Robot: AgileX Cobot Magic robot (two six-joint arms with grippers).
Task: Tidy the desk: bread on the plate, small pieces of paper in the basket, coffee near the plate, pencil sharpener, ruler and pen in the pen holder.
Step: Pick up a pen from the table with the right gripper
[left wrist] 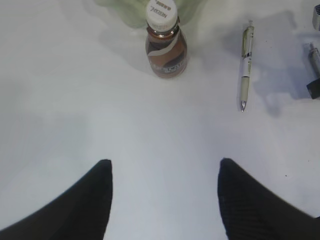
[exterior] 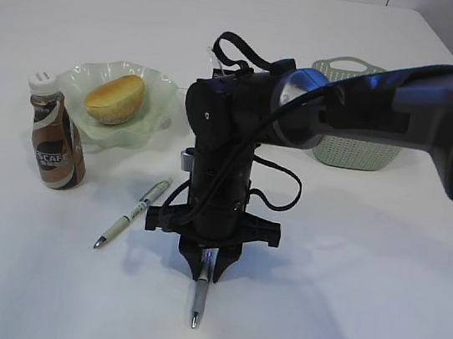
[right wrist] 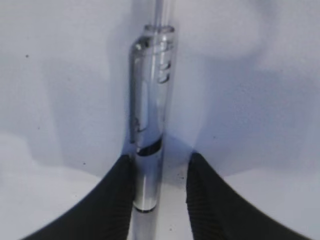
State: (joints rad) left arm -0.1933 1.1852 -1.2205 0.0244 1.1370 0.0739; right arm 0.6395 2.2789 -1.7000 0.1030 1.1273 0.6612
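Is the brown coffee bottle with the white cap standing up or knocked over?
Standing up. The brown plastic coffee bottle rests on its base on the white desk, white cap on top, right beside the wavy pale green glass plate.

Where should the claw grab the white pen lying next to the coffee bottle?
Probably around the middle of the white pen, coming straight down from above. It lies flat and slanted on the desk, so the claw's fingers should turn to pinch across its thin barrel, not along it.
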